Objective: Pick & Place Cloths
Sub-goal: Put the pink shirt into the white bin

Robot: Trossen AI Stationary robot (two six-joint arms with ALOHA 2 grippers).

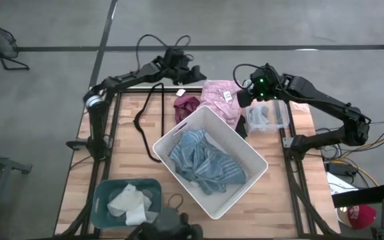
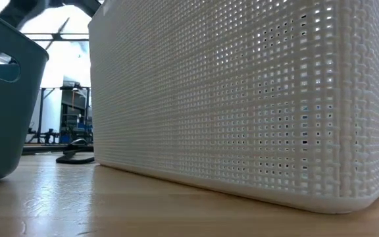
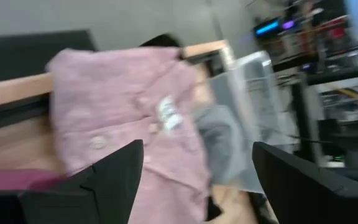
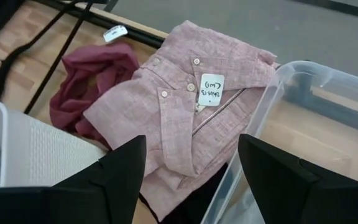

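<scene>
The pink cloth (image 1: pixel 220 95) with its white tag (image 4: pixel 211 90) lies folded at the table's far edge, with the maroon cloth (image 1: pixel 187 107) to its left. A blue striped cloth (image 1: pixel 204 162) fills the white basket (image 1: pixel 249 150). A cream-white cloth (image 1: pixel 129 202) sits in the teal bin (image 1: pixel 102 193). A grey cloth (image 3: pixel 219 142) lies in the clear container (image 1: pixel 279 119). My left gripper (image 1: pixel 191 73) hovers open just left of the pink cloth. My right gripper (image 1: pixel 247 95) is open above its right edge. A black cloth (image 4: pixel 185 208) peeks from under the pink one.
A black clothes hanger lies on the table's left half, beside the basket. The white basket's wall (image 2: pixel 242 99) fills the low view, with the teal bin (image 2: pixel 2 112) to its left. Bare wood shows along the table's left side (image 1: pixel 85 167).
</scene>
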